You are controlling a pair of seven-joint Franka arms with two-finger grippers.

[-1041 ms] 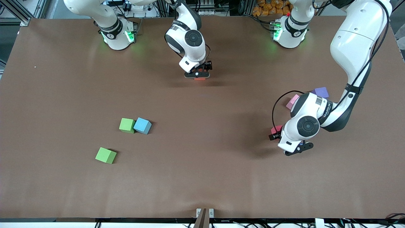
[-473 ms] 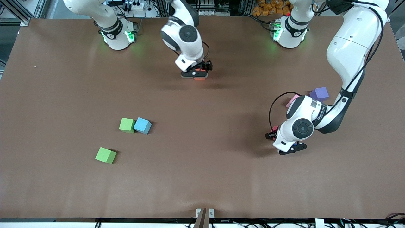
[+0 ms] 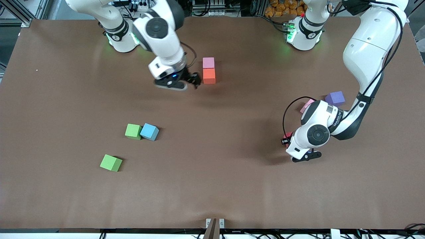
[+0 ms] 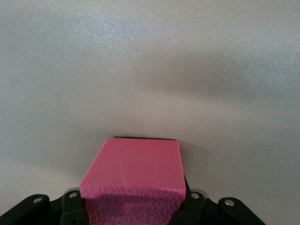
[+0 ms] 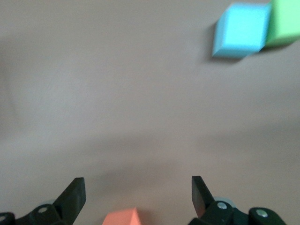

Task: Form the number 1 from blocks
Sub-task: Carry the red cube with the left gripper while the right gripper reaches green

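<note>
Brown matte counter [image 3: 212, 186], faint creases near the front camera. Pink block [image 3: 208, 62] touching orange block [image 3: 209, 76], orange nearer the camera. Right claw [image 3: 186, 83] spread, empty, beside orange. Left claw [image 3: 300, 153] clamps magenta block [image 4: 133, 176] (low over counter). Greens [image 3: 133, 131] [image 3: 111, 163], blue [image 3: 149, 131] toward right arm's end.

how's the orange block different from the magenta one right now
The orange block sits free on the table, touching a pink block; the magenta block is clamped in the left gripper. The right gripper is open, beside the orange one. Both look like equal-sized cubes.
</note>
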